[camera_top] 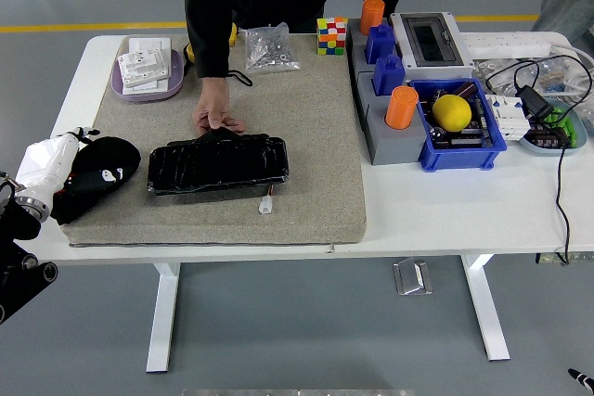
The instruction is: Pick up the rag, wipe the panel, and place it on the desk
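The left hand gripped the rag; soft, light and floppy, it looked best held bunched.

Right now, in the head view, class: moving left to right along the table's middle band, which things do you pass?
left hand holding a black rag → black panel → orange cylinder → yellow ball in the blue bin

We can't make out any readable text here. The white boxes in the purple tray, up the table from the left hand, carry print, but it's too small for us to read.
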Controlling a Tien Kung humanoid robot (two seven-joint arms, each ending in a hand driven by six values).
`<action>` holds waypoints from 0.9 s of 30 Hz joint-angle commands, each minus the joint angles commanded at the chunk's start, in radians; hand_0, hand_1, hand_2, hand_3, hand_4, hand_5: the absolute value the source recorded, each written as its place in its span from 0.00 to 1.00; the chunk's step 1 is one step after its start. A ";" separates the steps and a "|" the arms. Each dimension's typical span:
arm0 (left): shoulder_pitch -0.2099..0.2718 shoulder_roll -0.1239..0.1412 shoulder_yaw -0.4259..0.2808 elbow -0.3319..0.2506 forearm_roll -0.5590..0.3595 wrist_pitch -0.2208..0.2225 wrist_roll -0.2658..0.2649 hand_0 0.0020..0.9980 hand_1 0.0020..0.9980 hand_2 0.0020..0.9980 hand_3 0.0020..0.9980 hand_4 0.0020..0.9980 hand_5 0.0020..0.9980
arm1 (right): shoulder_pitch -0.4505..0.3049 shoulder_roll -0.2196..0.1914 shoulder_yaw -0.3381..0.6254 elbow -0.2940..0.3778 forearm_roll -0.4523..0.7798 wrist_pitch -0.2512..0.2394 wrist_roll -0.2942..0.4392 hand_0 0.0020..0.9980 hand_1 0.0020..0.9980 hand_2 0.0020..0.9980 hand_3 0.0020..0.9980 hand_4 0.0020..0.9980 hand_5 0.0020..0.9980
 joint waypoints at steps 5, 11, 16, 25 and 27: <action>0.014 0.032 -0.052 -0.074 0.027 -0.003 0.013 0.37 0.58 0.79 0.84 1.00 0.89 | -0.001 0.001 0.003 -0.001 -0.002 -0.001 0.002 0.77 0.62 0.71 0.63 1.00 0.56; 0.056 0.087 -0.129 -0.240 0.054 -0.022 0.073 0.37 0.58 0.78 0.83 1.00 0.88 | -0.002 0.004 0.005 -0.001 -0.001 -0.001 0.003 0.77 0.62 0.71 0.63 1.00 0.55; 0.105 0.120 -0.217 -0.383 0.010 -0.015 0.083 0.37 0.57 0.77 0.82 1.00 0.87 | -0.006 0.005 0.008 -0.002 0.000 0.000 0.002 0.77 0.62 0.71 0.63 1.00 0.55; 0.158 0.143 -0.372 -0.555 -0.136 -0.004 0.063 0.37 0.58 0.77 0.82 1.00 0.88 | -0.013 0.011 0.000 -0.006 0.008 0.002 0.002 0.77 0.62 0.71 0.63 1.00 0.55; 0.163 0.142 -0.389 -0.572 -0.151 -0.002 0.060 0.37 0.58 0.77 0.82 1.00 0.88 | -0.015 0.013 0.000 -0.008 0.010 0.002 0.003 0.77 0.62 0.71 0.63 1.00 0.55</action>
